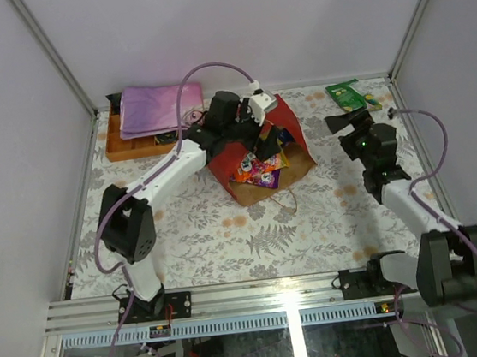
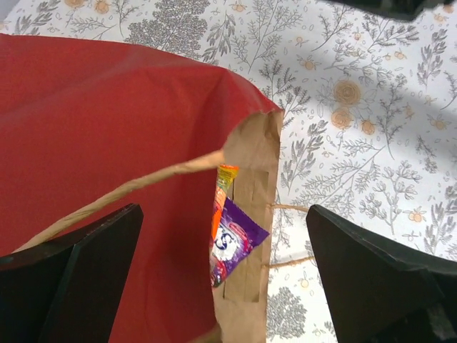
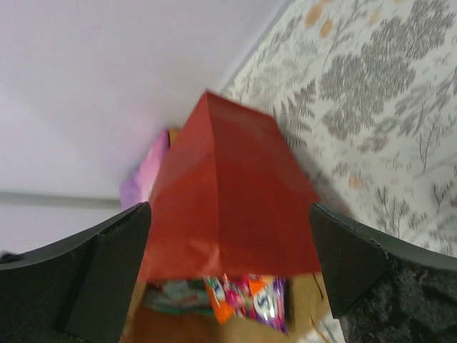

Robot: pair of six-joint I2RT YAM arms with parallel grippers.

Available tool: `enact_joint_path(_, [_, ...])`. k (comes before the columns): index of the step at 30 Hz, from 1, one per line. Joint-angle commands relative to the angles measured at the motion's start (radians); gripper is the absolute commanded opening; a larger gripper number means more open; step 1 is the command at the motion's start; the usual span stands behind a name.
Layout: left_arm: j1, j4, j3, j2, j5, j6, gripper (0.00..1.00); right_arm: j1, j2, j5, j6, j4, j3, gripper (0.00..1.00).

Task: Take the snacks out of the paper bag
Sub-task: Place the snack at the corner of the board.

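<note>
The paper bag lies on its side near the middle of the far edge, its mouth facing the near edge and crowded with snacks; a loop handle trails in front. The left claw hangs spread wide over the bag. A wooden box fills the far left corner and a green packet lies in the far right corner. The near half of the tabletop is bare, and so is the strip between the bag and the right claw

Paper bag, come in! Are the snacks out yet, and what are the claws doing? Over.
Left claw open at paper bag. Right claw open, holding nothing. Snacks inside bag mouth. Handle loop in left claw's gap.
</note>
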Motion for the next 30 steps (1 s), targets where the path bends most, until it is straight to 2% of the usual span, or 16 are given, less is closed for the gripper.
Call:
enact_joint_path(1, [0.008,0.099,-0.072,-0.159,-0.020,-0.053,1.00,0.079,-0.155,0.009,-0.179,-0.208,-0.015,0.99])
enact_joint_path(4, [0.007,0.235,-0.179,-0.307,-0.017,-0.134,1.00,0.096,-0.270,-0.010,-0.209,-0.334,-0.012,0.99])
enact_joint_path(7, [0.006,0.400,-0.324,-0.462,-0.087,-0.249,1.00,0.115,-0.350,-0.003,-0.229,-0.447,0.032,0.99])
enact_joint_path(10, [0.005,0.536,-0.489,-0.584,-0.209,-0.389,1.00,0.177,-0.357,0.062,-0.285,-0.541,0.154,1.00])
enact_joint_path(13, [0.006,0.598,-0.577,-0.658,-0.228,-0.449,1.00,0.213,-0.308,0.089,-0.352,-0.569,0.253,0.99])
enact_joint_path(19, [0.005,0.427,-0.521,-0.642,-0.158,-0.416,1.00,0.234,-0.134,-0.049,-0.415,-0.561,0.409,1.00])
enact_joint_path(22, [0.005,0.403,-0.540,-0.652,-0.190,-0.438,1.00,0.310,-0.047,-0.143,-0.513,-0.571,0.476,1.00])
enact_joint_path(24, [0.005,0.426,-0.605,-0.706,-0.255,-0.483,1.00,0.374,-0.016,-0.199,-0.595,-0.594,0.502,0.99])
enact_joint_path(27, [0.004,0.420,-0.716,-0.809,-0.423,-0.589,1.00,0.484,-0.025,-0.166,-0.707,-0.644,0.491,1.00])
enact_joint_path(30, [0.009,0.279,-0.783,-0.902,-0.613,-0.730,1.00,0.538,-0.072,-0.171,-0.779,-0.678,0.452,1.00])
